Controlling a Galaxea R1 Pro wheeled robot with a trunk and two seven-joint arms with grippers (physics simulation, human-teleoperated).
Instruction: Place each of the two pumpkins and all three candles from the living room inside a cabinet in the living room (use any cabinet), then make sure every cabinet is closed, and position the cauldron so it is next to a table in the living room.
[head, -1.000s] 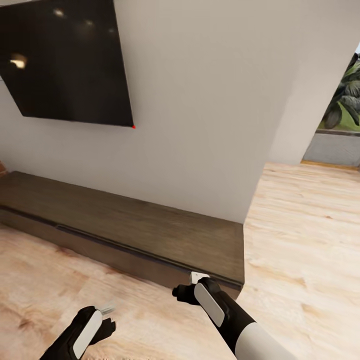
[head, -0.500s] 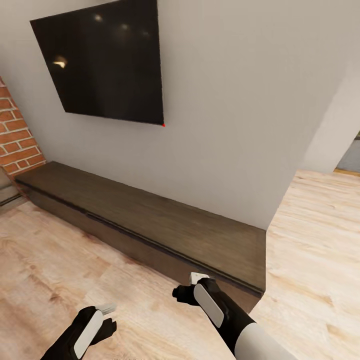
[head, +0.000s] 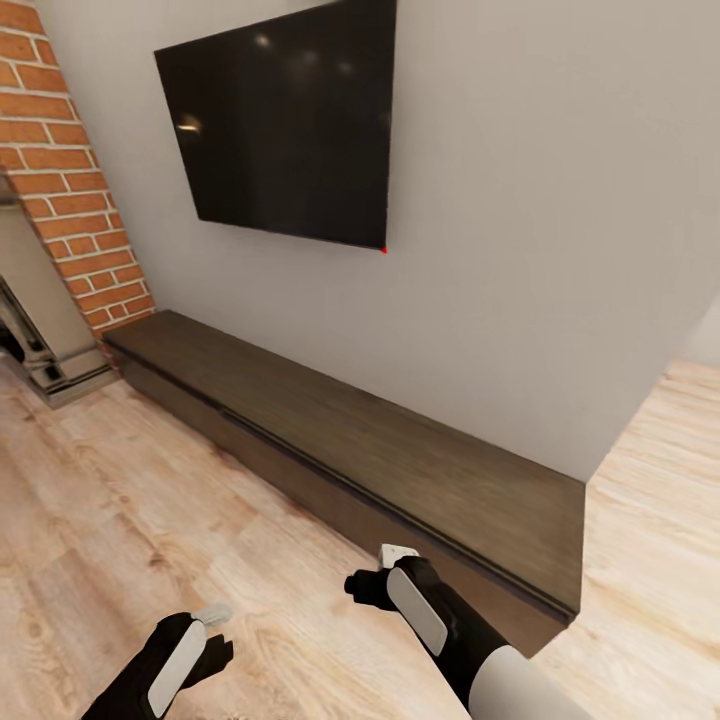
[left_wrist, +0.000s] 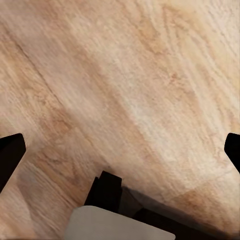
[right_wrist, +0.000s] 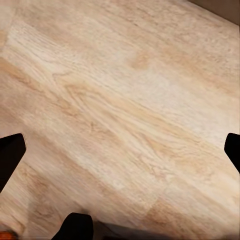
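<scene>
The long, low dark-brown cabinet (head: 400, 470) sits closed; the camera has panned left, revealing brick. Both grippers' jaws spread apart, empty.

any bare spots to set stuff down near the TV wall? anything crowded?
The long low dark-brown wooden cabinet has a bare top along the white wall, below the black wall-mounted TV. The pale wood plank floor in front is bare too, bordered by the red brick column. Nothing looks crowded.

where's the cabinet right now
In the head view the long dark-brown cabinet runs diagonally along the grey wall, below the wall-mounted TV, its far end by the brick column.
</scene>
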